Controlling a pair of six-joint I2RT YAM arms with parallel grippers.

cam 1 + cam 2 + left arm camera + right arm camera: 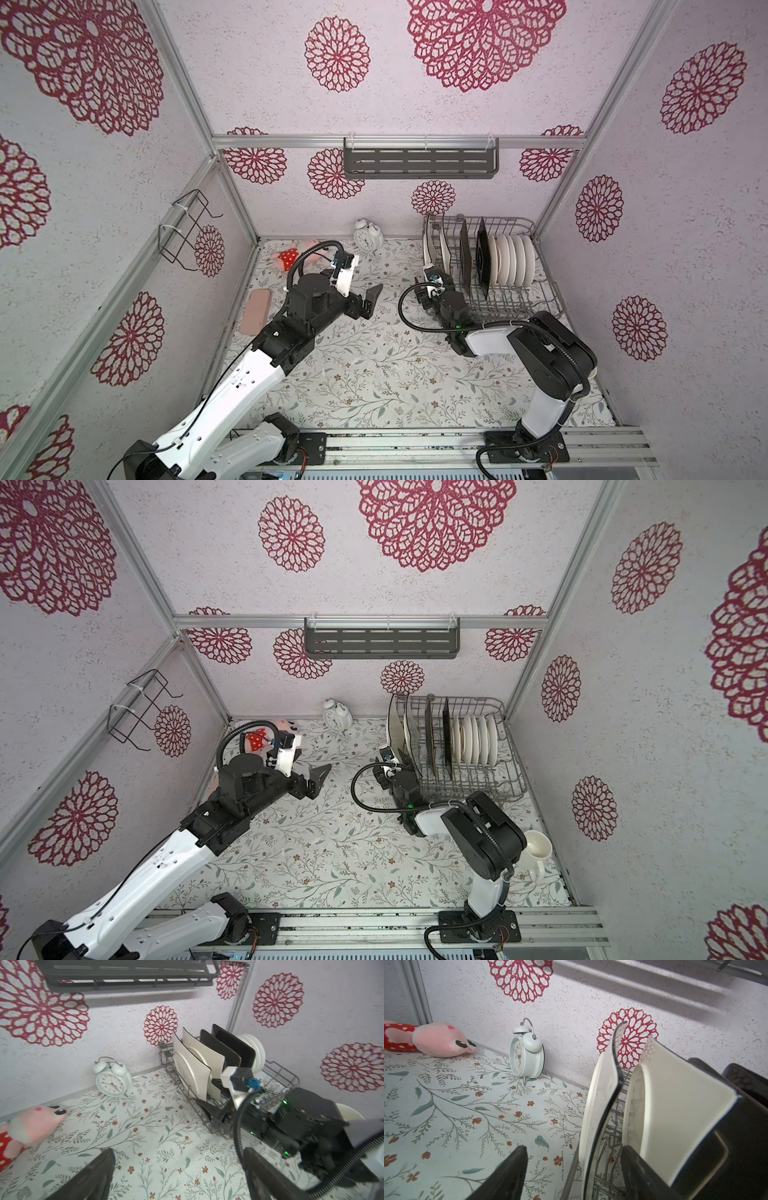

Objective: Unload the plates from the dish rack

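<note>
The grey wire dish rack [505, 218] [286, 1076] stands at the back right. In it two square white black-edged plates [428, 245] [602, 1088] stand upright at the left end. Beside them come two black-backed square plates [465, 262], then several round white ones [511, 257]. My right gripper [430, 262] [574, 1148] is open at the rack's left end. Its jaws straddle the lower corner of the leftmost plate [191, 1072], with a gap showing on both sides. My left gripper [371, 300] [179, 1150] hangs wide open over the flowered table, holding nothing.
A white alarm clock [368, 239] and a pink plush toy [295, 255] sit at the back wall. A pink flat case [257, 311] lies at the left edge. A white mug [536, 850] stands behind my right arm. A dark slotted shelf [419, 160] and a wire holder [187, 228] hang on the walls.
</note>
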